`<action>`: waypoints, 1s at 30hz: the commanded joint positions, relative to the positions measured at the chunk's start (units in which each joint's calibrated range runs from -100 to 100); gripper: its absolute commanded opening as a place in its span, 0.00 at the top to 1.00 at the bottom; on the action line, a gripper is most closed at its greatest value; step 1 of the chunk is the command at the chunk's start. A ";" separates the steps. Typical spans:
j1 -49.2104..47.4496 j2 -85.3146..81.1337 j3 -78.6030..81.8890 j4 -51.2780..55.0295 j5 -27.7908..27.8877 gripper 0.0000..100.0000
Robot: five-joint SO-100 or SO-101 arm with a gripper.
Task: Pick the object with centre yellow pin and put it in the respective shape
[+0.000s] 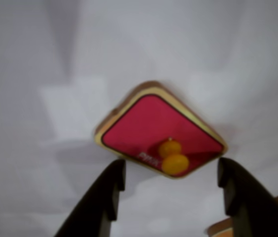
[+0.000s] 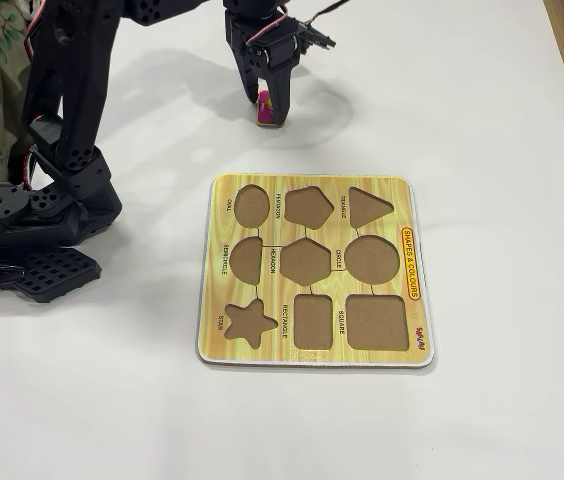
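Hovering with fingers apart, the gripper (image 1: 171, 185) straddles the pink piece (image 2: 265, 109) on the table, at 12 o'clock from the board (image 2: 409, 345); every slot empty, nothing grasped yet.

Pink piece (image 2: 265, 110) mostly hidden behind pincer (image 2: 274, 112).

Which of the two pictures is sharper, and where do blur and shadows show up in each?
The fixed view is sharper: the puzzle board shows crisp cut-outs, and the arm throws soft grey shadows on the white table. The wrist view is blurred throughout: the pink piece with its yellow pin has fuzzy edges, the open gripper looks dark and soft, and faint shadows lie beside the piece.
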State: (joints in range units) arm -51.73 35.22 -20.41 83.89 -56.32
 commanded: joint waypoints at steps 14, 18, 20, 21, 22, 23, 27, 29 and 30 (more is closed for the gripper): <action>1.05 -0.41 -0.90 -2.99 0.25 0.79; 1.05 -0.41 1.17 -3.86 0.20 0.79; 1.05 -0.41 1.17 -3.86 0.20 0.83; 1.05 -0.41 1.17 -3.86 0.20 0.85; 1.05 -0.41 1.17 -3.86 0.20 0.88; 1.05 -0.41 1.17 -3.86 0.15 0.89; 1.05 -0.58 0.72 -3.86 0.15 0.89; 1.05 -0.91 0.63 -3.86 0.15 0.89; 1.05 -0.91 0.54 -3.86 0.09 0.89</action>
State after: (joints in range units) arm -51.36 35.82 -19.06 80.55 -55.95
